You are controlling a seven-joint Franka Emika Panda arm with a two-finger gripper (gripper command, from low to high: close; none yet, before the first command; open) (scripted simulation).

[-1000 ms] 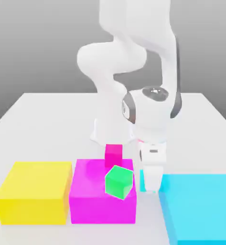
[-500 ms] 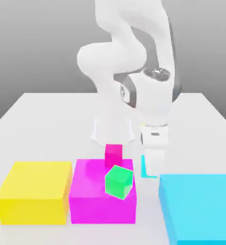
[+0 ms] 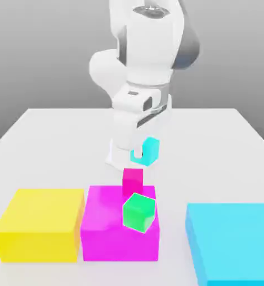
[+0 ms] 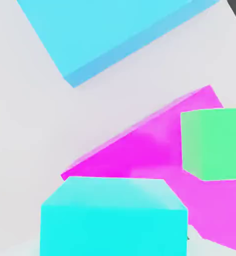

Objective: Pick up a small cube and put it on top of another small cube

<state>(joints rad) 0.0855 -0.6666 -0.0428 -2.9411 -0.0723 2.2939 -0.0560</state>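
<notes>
The gripper (image 3: 140, 157) hangs in open air above the table (image 3: 56, 134), clamped on the small cyan cube (image 3: 149, 151). Directly beneath it stands a small magenta cube (image 3: 132, 180), on top of the big magenta block (image 3: 109, 234) that carries the green cube (image 3: 139, 212). A yellow block (image 3: 39, 223) crowds the exterior view's left, a big cyan block (image 3: 231, 240) the right; a bare lane runs between magenta and cyan

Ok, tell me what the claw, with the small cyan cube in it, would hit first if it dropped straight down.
Probably the magenta block or the small magenta cube, below the claw holding the cyan cube; depth is uncertain.
</notes>
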